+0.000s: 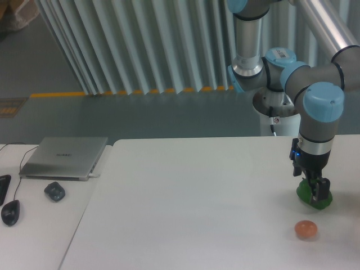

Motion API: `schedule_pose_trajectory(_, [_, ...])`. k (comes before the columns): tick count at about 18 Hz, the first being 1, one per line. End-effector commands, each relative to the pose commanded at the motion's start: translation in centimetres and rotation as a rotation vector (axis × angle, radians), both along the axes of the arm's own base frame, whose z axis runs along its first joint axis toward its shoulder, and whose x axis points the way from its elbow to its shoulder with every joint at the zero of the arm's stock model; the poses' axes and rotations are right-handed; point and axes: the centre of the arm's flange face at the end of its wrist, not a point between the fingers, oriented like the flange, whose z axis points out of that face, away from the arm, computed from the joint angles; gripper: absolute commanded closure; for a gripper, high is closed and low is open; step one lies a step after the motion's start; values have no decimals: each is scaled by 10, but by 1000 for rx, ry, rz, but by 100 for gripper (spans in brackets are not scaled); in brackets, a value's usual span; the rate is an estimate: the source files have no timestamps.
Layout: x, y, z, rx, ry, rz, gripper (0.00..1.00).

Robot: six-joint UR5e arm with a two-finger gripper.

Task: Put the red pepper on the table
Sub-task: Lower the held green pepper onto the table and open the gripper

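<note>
The red pepper does not show in this view; no red is visible anywhere. My gripper hangs straight down at the right side of the white table, with its dark fingers over a green pepper and partly hiding it. The fingers are open, but I cannot tell whether they are touching the green pepper. An orange-pink round fruit lies on the table just in front of the gripper and apart from it.
A closed grey laptop with a cable lies on a second table at the left. Beside it are a dark mouse and another black mouse. The arm's base stands behind the table's far right edge.
</note>
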Motion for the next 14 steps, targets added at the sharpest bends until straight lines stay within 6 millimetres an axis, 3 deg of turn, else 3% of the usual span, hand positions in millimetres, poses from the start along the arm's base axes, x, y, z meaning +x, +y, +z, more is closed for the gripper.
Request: schedule_pose_trajectory(14, [-1,-6,-2,-42,43,-8,0])
